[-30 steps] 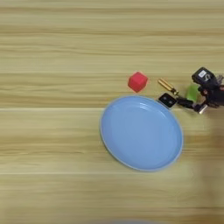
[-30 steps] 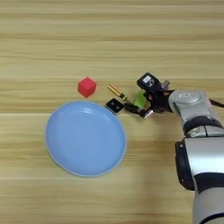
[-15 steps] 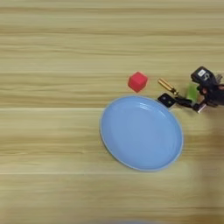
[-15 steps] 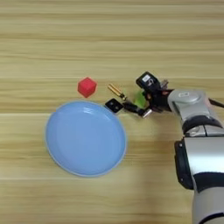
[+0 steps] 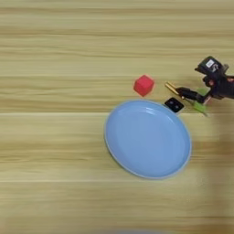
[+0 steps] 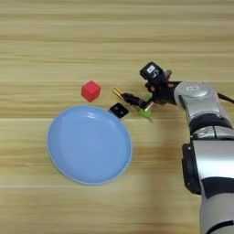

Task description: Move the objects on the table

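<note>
The lime-green bar (image 6: 146, 109) lies right of the blue plate (image 6: 59, 155), partly hidden under my right gripper (image 6: 137, 100). The gripper reaches in from the right, directly over the bar; it is open and does not grip the bar. The black square tile (image 6: 119, 110) rests at the plate's upper right rim, just on the near side of the gripper tip. In the left eye view the gripper (image 5: 189, 97) hangs over the green bar (image 5: 199, 107), with the tile (image 5: 173, 104) beside it. All of this rests on the wooden table (image 5: 55, 55).
A red cube (image 5: 144, 85) sits just beyond the plate (image 5: 123, 155). A small golden stick (image 5: 172, 88) lies between the cube and the gripper. The silver forearm (image 6: 201, 119) runs down the right side of the right eye view.
The gripper's black body has shifted a little toward the far side of the table. Cube, tile, stick and plate lie where they were.
</note>
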Available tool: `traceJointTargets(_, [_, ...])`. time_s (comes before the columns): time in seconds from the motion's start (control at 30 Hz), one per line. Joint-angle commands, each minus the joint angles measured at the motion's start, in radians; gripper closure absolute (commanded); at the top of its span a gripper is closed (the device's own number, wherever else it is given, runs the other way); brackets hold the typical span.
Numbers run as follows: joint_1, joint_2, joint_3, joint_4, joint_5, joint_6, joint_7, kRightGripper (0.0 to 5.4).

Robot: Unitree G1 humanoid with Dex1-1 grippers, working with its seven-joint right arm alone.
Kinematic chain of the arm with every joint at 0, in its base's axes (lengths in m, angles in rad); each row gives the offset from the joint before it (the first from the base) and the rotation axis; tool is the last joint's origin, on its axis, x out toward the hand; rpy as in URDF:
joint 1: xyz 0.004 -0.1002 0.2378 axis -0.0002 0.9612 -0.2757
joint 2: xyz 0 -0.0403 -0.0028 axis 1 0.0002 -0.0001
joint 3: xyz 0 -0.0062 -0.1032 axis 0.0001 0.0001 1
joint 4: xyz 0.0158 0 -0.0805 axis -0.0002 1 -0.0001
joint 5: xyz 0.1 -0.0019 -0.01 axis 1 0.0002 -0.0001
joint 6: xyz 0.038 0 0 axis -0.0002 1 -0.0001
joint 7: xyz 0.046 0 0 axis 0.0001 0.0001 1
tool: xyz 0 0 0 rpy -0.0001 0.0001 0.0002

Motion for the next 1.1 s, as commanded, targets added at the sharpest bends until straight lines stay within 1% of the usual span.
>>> traceJointTargets(0.03, [-0.091, -0.012, -0.044, -0.124, 0.066, -0.028, -0.038, 0.05])
traceJointTargets(0.17, [-0.085, 0.010, -0.086, -0.203, 0.117, -0.036, -0.084, 0.05])
traceJointTargets(0.27, [-0.075, 0.039, -0.128, -0.261, 0.163, -0.054, -0.146, 0.05])
traceJointTargets(0.37, [-0.047, 0.076, -0.156, -0.317, 0.187, -0.086, -0.230, 0.05])
traceJointTargets(0.47, [-0.022, 0.103, -0.168, -0.351, 0.189, -0.117, -0.311, 0.05])
traceJointTargets(0.57, [0.003, 0.136, -0.209, -0.391, 0.217, -0.125, -0.410, 0.05])
traceJointTargets(0.6, [0.015, 0.146, -0.220, -0.408, 0.222, -0.132, -0.438, 0.05])
traceJointTargets(0.67, [0.045, 0.163, -0.241, -0.441, 0.223, -0.172, -0.508, 0.05])
traceJointTargets(0.77, [0.094, 0.188, -0.277, -0.468, 0.250, -0.193, -0.578, 0.05])
traceJointTargets(0.87, [0.168, 0.218, -0.276, -0.512, 0.238, -0.244, -0.623, 0.05])
traceJointTargets(0.93, [0.237, 0.232, -0.255, -0.553, 0.187, -0.322, -0.666, 0.05])
traceJointTargets(1.0, [0.300, 0.249, -0.242, -0.589, 0.155, -0.369, -0.702, 0.05])
traceJointTargets(1.1, [0.357, 0.276, -0.227, -0.618, 0.130, -0.380, -0.744, 0.05])
